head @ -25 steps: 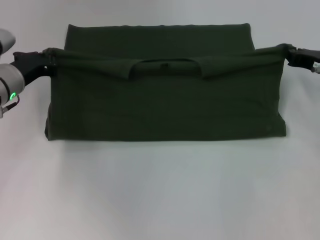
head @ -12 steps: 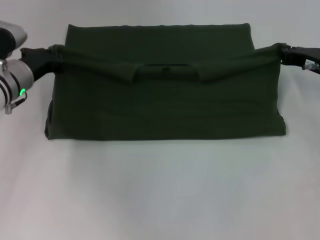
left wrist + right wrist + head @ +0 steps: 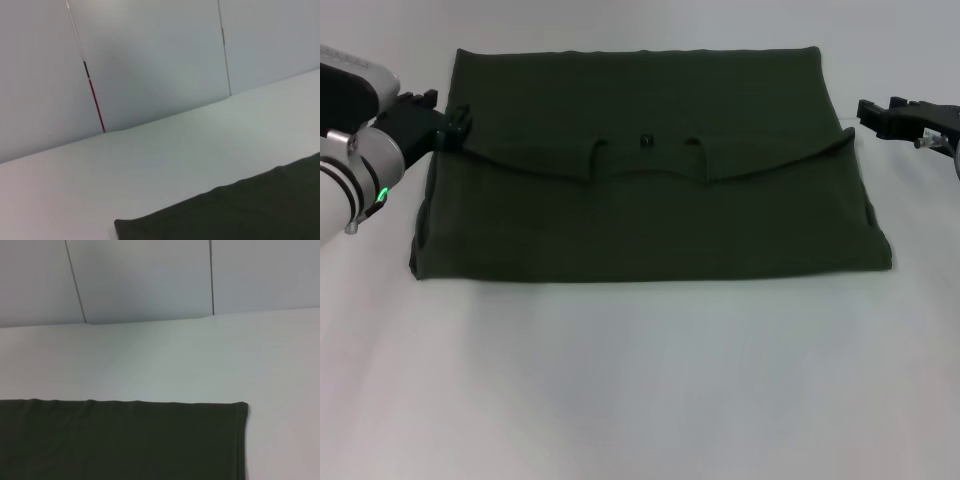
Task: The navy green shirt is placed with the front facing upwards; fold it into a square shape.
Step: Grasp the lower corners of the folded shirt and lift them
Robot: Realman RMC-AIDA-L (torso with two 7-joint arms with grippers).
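A plain pale surface (image 3: pixel 640 380) fills the room's foreground, backed by grey wall panels seen from the wrist views. At the far left the left end effector (image 3: pixel 448 125) sits at the shirt's left edge, its dark fingers right against the cloth; whether they pinch the fabric or stand apart from it I cannot tell. Spread across the middle lies the navy green shirt (image 3: pixel 650 210), flat on the surface — a wide dark rectangle with its plain back showing on the folded-over flap. That flap's upper edge runs across the middle of the garment, dipping at the centre where the neckline and a small dark label (image 3: pixel 645 138) show. The fold looks meant to bring the collar end over the body, shortening the garment toward a square. Over at the right, the right end effector (image 3: pixel 872 110) hovers just off the shirt's right edge, clear of the cloth with its fingers parted and nothing between them — a stance that reads as let go. I'd judge one lengthwise fold laid down, with at least a sideways fold left to do.
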